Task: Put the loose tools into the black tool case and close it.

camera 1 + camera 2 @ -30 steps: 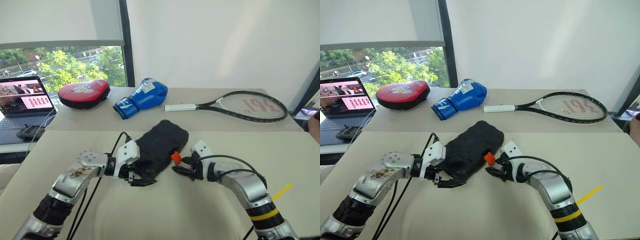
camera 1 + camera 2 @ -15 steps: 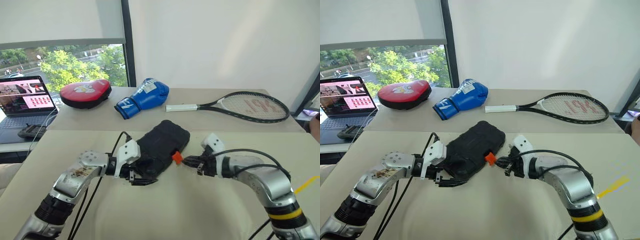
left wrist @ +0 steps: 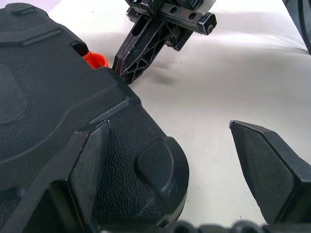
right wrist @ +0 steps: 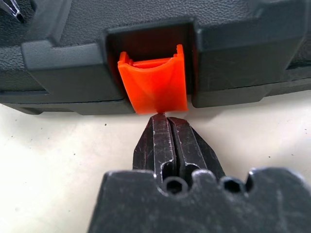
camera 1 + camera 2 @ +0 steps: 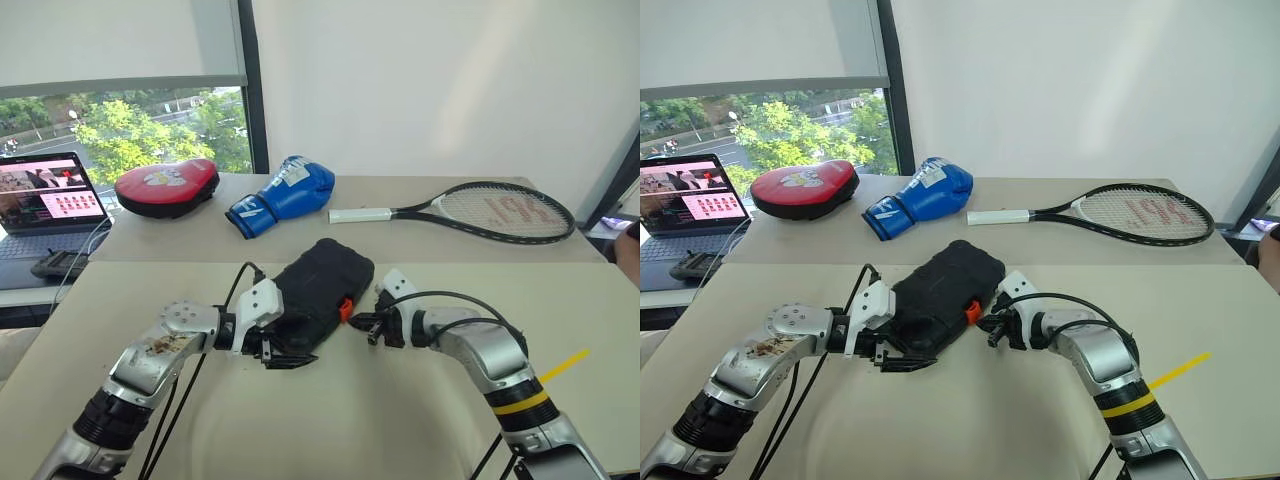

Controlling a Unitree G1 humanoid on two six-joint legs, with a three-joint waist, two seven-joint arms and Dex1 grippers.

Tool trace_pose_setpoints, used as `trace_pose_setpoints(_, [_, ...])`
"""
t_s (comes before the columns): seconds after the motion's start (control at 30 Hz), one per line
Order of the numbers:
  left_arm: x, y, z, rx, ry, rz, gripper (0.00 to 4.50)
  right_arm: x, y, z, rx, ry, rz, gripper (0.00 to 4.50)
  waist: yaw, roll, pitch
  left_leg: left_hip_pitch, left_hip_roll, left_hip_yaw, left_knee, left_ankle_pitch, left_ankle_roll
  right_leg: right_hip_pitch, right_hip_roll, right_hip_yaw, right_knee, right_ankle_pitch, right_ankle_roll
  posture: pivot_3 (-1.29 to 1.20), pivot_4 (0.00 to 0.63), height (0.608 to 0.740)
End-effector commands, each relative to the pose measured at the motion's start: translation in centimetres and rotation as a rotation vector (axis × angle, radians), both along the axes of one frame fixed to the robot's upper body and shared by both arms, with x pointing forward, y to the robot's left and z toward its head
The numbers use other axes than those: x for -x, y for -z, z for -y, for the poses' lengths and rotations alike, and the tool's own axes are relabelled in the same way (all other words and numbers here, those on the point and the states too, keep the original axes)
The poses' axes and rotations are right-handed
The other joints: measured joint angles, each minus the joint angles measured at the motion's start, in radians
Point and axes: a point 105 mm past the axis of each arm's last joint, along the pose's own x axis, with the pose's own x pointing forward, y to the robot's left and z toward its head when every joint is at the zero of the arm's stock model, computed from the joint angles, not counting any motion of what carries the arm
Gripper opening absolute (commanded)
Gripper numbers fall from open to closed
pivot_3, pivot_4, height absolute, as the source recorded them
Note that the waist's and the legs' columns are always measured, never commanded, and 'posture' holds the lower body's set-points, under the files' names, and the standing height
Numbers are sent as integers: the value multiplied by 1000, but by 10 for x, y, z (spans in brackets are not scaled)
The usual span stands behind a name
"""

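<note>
Right pincer has snapped its fingers together and pokes the orange latch of the closed black tool case on the desk. Left pincer stays wide apart around the case's corner. Latching comes next.

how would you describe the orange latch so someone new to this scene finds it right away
On the near beige table lies a closed black moulded-plastic tool case. Its small orange plastic latch sits in a notch on the edge facing the shut right gripper, the case's only bright spot.
</note>
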Motion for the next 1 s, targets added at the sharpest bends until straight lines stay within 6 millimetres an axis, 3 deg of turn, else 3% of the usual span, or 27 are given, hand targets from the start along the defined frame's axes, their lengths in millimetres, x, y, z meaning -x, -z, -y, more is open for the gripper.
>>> trace_pose_setpoints(0.03, [1,-2,1,65,-37,-12,4249,5,-29,3,-50,-18,158,31,0,0,0,0,0,0,0,0,0,0,0,0,0,0,0,0,150,740])
trace_pose_setpoints(0.13, [-2,-19,-3,219,-129,27,4249,21,-45,24,-88,-7,237,31,5,1,0,-1,0,0,0,0,0,-1,-1,0,0,0,1,0,150,740])
trace_pose_setpoints(0.23, [8,-25,-17,296,-165,-23,4374,41,-64,51,-115,32,304,885,12,1,0,-3,0,0,0,1,-2,-1,-2,-1,-1,-1,1,0,150,740])
trace_pose_setpoints(0.37, [28,-28,-33,354,-211,-71,4500,72,-79,71,-123,26,366,2294,18,1,0,-4,0,-1,0,0,-3,-2,-5,-1,-2,-2,3,0,150,740])
trace_pose_setpoints(0.6, [58,-19,-67,371,-343,-156,4500,127,-76,105,-79,48,354,4478,28,1,1,-1,1,-2,0,-5,2,1,-5,0,-2,-2,2,0,150,740])
trace_pose_setpoints(0.8, [72,0,-97,251,-467,-144,4500,157,-61,131,28,82,281,4478,32,2,0,2,1,-1,0,-7,-1,3,-5,1,-2,-7,-2,0,150,740])
trace_pose_setpoints(1.0, [73,7,-107,258,-489,-158,4500,158,-61,142,36,133,294,4478,32,2,0,3,2,-1,0,-9,-6,3,-5,1,-2,-12,2,0,150,740])
